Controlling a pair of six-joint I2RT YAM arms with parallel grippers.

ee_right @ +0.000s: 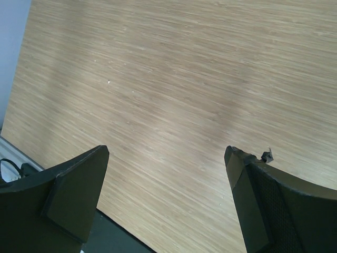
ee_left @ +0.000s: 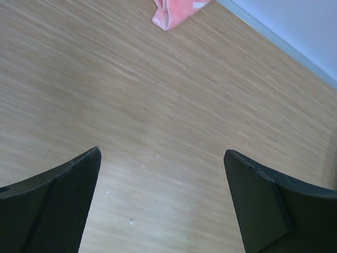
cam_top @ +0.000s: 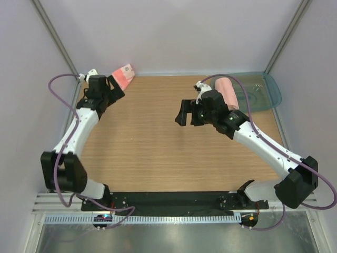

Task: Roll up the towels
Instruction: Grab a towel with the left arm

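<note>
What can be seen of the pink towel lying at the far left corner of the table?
The towel is a soft salmon-pink cloth with a small white mark near its far end. It is gathered into a compact bundle rather than spread flat. It lies on the wooden table at the far left edge. The open left tool is close to it, but bare wood shows between them, so nothing grips or touches it except the table.
</note>
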